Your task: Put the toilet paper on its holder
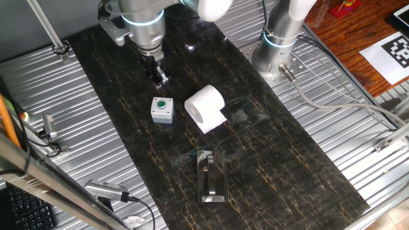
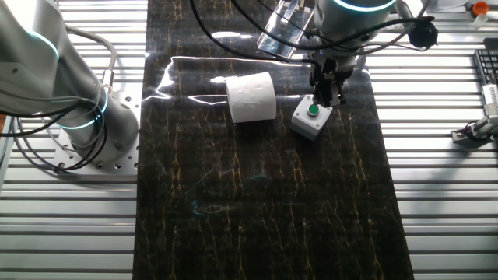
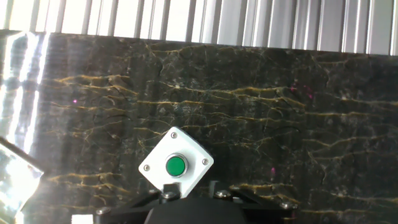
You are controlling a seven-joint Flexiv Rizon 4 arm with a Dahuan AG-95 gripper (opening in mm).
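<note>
The toilet paper (image 1: 206,107) lies on its side on the dark marbled table top (image 1: 287,160), near the middle of the surface. You see its hollow core facing the lower left in one fixed view, with a loose sheet end trailing onto the table beneath it. In the other fixed view the same roll (image 2: 251,97) appears as a white cylinder lying crosswise, its curved side toward the camera.

The holder (image 1: 211,175) rests flat on the table nearer the front edge in one fixed view, well apart from the roll. You see a shiny rectangular plate with a silver bar along its middle; whether the bar stands upright or lies down you cannot tell.

Just beside the roll, without touching it, sits a small grey box with a green button (image 1: 162,109). The other fixed view shows this box (image 2: 312,118) to the right of the roll, and the hand view shows it (image 3: 176,165) directly below the camera, at the lower centre.

The gripper (image 1: 159,77) hangs above the table just behind the box, fingers pointing down. In the other fixed view the gripper (image 2: 327,92) sits over the box. The fingers appear close together with nothing between them, yet you cannot tell for certain how far they are parted.
</note>
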